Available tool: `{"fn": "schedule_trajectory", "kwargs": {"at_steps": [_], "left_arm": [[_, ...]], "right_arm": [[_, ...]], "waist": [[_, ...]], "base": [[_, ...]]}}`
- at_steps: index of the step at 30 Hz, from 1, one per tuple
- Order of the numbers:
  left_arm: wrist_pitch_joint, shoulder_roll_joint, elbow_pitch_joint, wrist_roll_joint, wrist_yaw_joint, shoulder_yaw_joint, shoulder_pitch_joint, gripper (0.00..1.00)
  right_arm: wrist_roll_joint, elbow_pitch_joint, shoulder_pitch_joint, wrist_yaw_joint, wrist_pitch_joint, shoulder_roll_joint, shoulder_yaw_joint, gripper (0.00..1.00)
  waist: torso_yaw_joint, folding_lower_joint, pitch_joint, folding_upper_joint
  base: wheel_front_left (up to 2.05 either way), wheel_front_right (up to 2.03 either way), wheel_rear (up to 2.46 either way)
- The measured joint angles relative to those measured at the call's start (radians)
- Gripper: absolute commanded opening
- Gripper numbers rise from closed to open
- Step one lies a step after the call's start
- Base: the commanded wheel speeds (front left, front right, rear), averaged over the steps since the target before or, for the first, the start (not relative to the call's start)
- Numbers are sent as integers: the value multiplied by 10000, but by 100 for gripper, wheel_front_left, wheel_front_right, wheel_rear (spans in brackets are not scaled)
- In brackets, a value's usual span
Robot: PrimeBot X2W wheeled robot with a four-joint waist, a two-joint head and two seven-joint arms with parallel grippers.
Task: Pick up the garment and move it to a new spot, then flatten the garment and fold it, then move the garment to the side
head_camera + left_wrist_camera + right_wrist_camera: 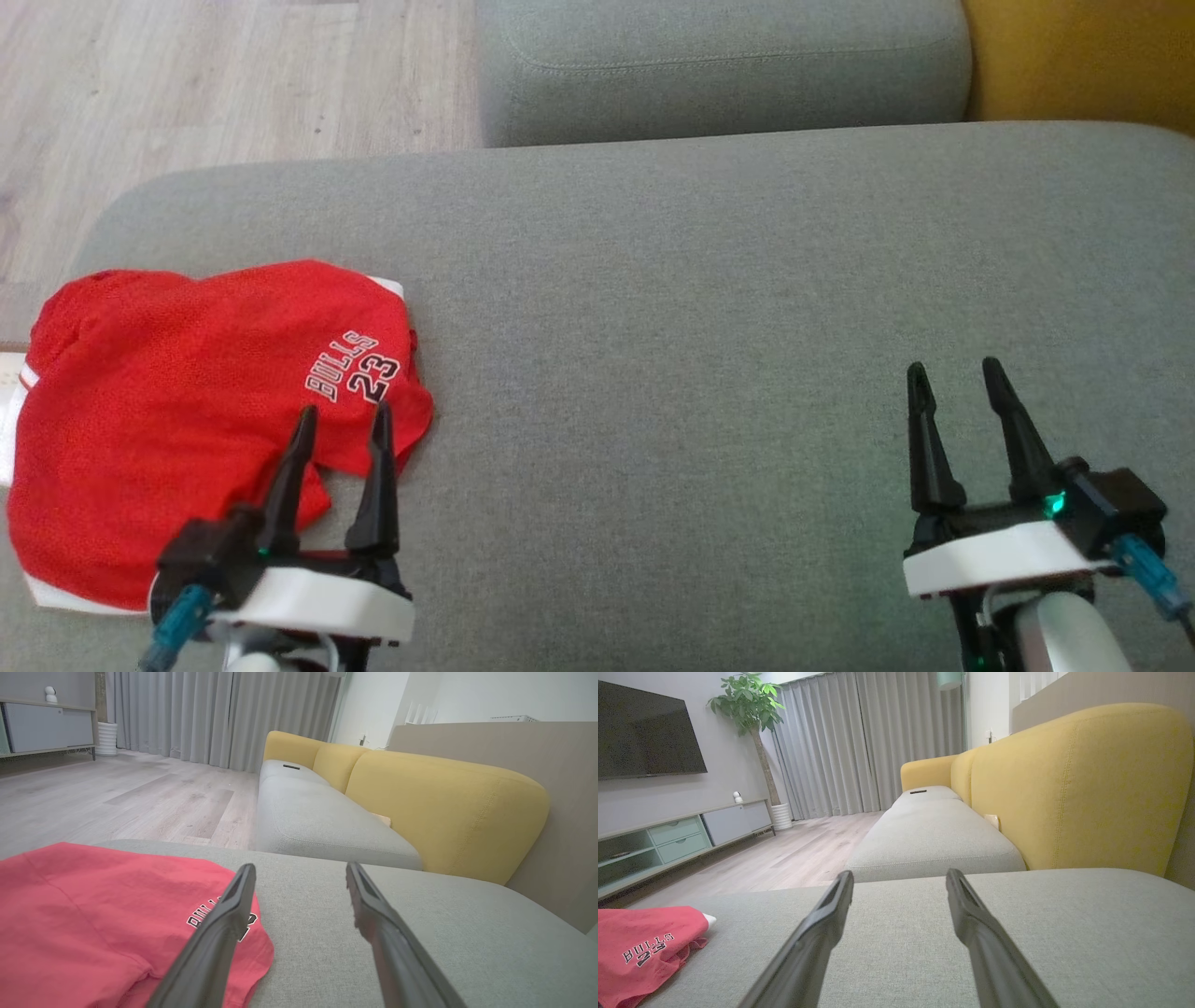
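Head view | garment [168, 411] reads "BULLS 23" | left jaws apart | right jaws apart

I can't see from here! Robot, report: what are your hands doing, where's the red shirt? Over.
Red jersey rumpled, left end of cushion, not held. Left gripper open over its edge. Right gripper open over bare cushion. Nothing in the way.

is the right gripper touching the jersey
Apart. The head view shows the right gripper well away from the jersey, with a wide stretch of bare cushion between them.
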Motion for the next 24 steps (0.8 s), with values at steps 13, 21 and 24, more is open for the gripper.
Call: {"fn": "schedule_trajectory", "kwargs": {"at_steps": [13, 21, 24], "left_arm": [[-17, -67, 999, 2, -441, 240, 31, 100], [-17, -71, 988, 0, -353, 221, 31, 100], [-17, -73, 989, 0, -284, 221, 31, 100]], "right_arm": [[500, 756, 161, 0, -29, 0, 132, 100], [504, 779, 160, 0, -29, 0, 146, 100], [539, 838, 161, 0, -29, 0, 192, 100]], "waist": [[-109, 0, -25, 0], [-100, 0, -52, 0], [-6, 0, -70, 0]], "base": [[0, 0, 0], [0, 0, 0], [0, 0, 0]]}}
